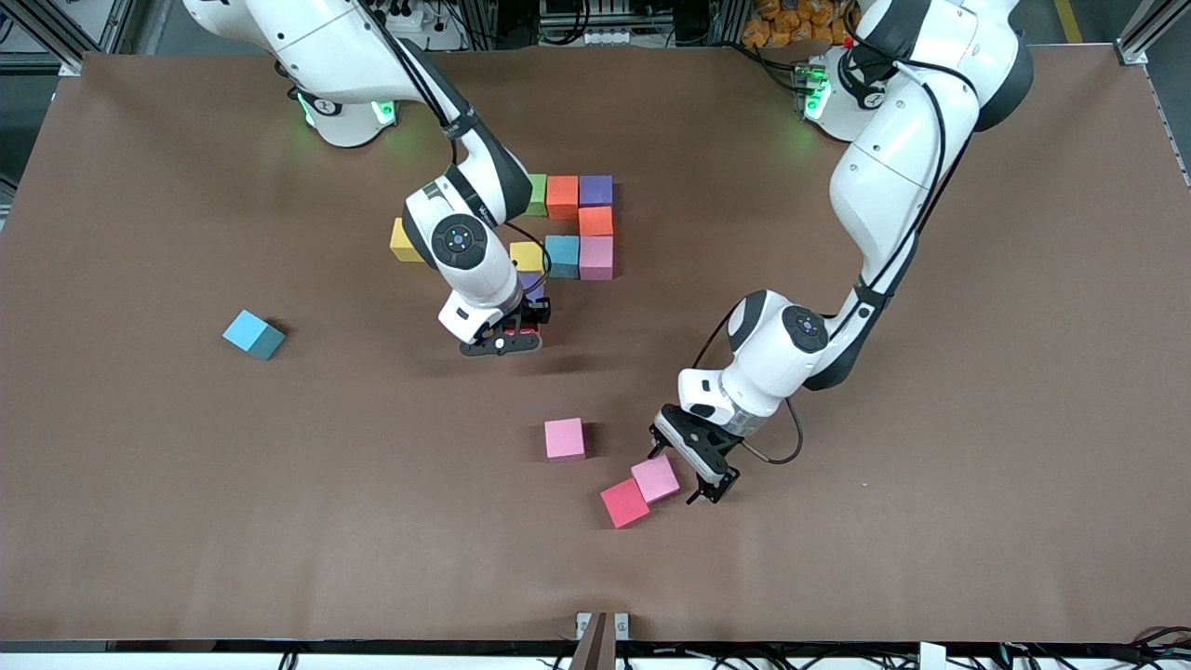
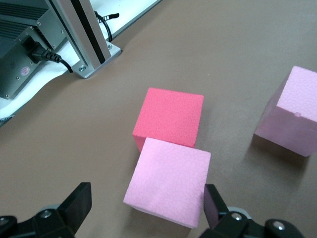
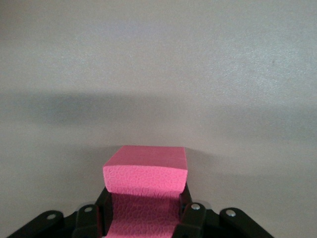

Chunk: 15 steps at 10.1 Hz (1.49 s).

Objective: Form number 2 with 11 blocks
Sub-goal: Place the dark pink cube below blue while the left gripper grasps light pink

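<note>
While no box, tray or bin stands on the brown table (image 1: 186, 521), the blocks lie straight on its mat. Upper centre of the front view holds the partial number 2 (image 1: 568, 228): a top row of a green block (image 1: 537, 194), an orange block (image 1: 562, 195) and a purple block (image 1: 595, 190), a second orange block (image 1: 595, 221) under the purple one, then a row of a yellow block (image 1: 526, 255), a teal block (image 1: 562, 255) and a mauve-pink block (image 1: 596, 257). Another purple block (image 1: 532, 282) peeps out just below the yellow one, mostly covered by the right arm. A further yellow block (image 1: 402, 242) shows at the arm's edge, half hidden.

Just below that column hangs the right gripper (image 1: 521, 326), fingers closed on a deep pink block (image 3: 146, 171); in the front view only a red sliver of it shows between the fingers.

Lower centre of the front view, the left gripper (image 1: 702, 465) has its fingers spread wide, holding nothing; in the left wrist view they flank a pale pink block (image 2: 168, 188) that touches a red block (image 2: 171, 116) side to side. A separate pink block (image 1: 564, 438) lies near them, cut off at the edge of the left wrist view. At mid-left of the front view sits a lone light blue block (image 1: 253, 334), well apart from the rest.
</note>
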Each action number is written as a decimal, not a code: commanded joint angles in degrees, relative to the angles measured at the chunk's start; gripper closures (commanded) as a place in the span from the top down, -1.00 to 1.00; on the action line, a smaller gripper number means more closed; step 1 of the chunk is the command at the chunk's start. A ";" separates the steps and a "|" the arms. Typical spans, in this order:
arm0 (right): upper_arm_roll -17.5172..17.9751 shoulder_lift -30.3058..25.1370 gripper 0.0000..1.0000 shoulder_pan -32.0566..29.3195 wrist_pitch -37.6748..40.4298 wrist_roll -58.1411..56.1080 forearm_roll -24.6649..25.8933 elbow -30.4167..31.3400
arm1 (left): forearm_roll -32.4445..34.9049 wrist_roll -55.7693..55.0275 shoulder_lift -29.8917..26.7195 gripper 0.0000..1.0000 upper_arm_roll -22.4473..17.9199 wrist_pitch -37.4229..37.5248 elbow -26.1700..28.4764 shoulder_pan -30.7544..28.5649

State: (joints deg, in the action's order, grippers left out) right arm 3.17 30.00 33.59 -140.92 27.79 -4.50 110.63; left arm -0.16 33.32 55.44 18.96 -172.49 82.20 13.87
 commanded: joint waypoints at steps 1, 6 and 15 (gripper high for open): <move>0.34 -1.96 -1.00 0.69 -0.49 0.51 -1.30 2.22 | -1.77 1.75 1.07 1.00 0.37 -2.05 -0.73 0.54; 0.35 -1.96 -1.00 0.60 -0.40 0.95 -1.30 2.49 | -1.69 1.75 2.30 1.00 0.37 -4.35 -0.64 1.33; 0.35 -4.85 1.00 -0.53 0.38 0.95 -0.77 2.05 | -1.51 1.31 3.45 -0.41 0.29 -5.84 -0.47 2.12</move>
State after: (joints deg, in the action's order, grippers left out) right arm 3.50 28.96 33.60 -141.08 28.04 -4.50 110.88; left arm -0.16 33.31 58.55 19.15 -177.26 82.23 15.66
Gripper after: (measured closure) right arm 0.000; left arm 0.137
